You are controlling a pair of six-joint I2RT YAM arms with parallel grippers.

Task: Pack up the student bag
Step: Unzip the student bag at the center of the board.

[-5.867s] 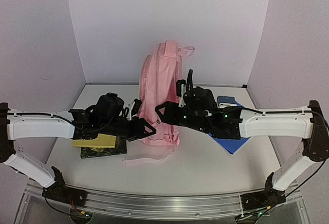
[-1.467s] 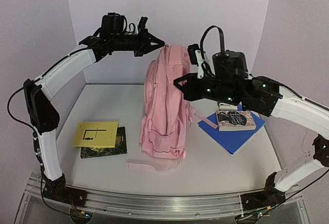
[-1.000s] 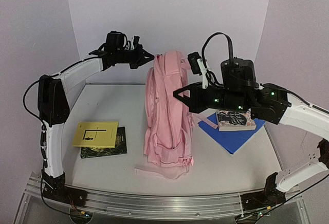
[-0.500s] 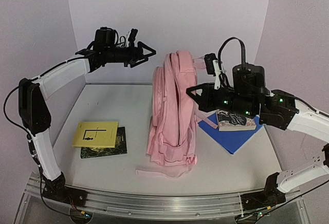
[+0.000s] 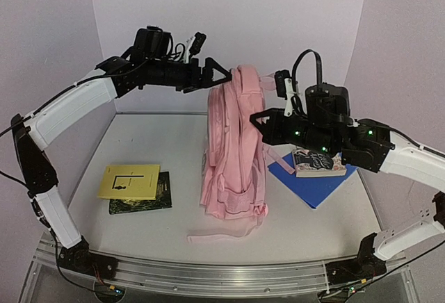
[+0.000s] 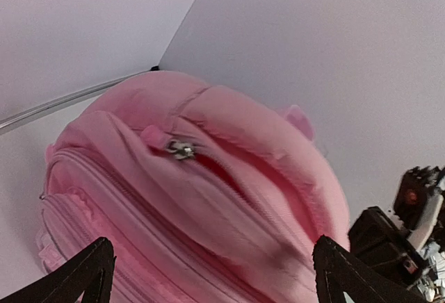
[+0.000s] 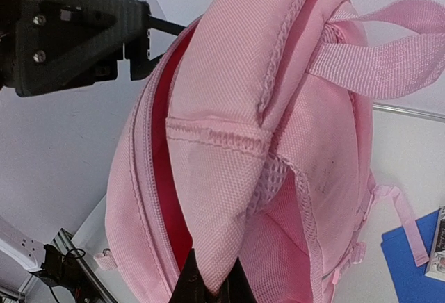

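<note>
**Arm pose**

- The left arm rises from its base at the near left edge, bends at the elbow and reaches to the right, high above the tabletop [image 5: 153, 143].
- The left gripper [image 5: 217, 77] points right at the top of the backpack [image 5: 233, 150]. Its jaws stand wide apart and hold nothing. In the left wrist view the crown of the backpack lies between the two fingertips. Contact cannot be determined.
- The right arm comes in from the right side, with its forearm sloping up and to the left.
- The right gripper [image 5: 259, 119] points left at the upper part of the backpack. It is closed on a fold of pink fabric at the edge of the zip opening.

**Backpack**

- The backpack stands upright near the middle of the tabletop, between the two arms.
- Its long axis is vertical, with the carry loop [image 5: 268, 79] at the top and the base on the tabletop.
- The top zip is partly open and shows red lining.
- One loose strap [image 5: 222, 235] trails on the tabletop in front of the base.

**Other items**

- To the left, a yellow book [image 5: 128, 181] lies flat, overlapping a dark book [image 5: 149, 201].
- To the right, a paperback [image 5: 318, 162] rests on a blue sheet [image 5: 313, 185].
</note>
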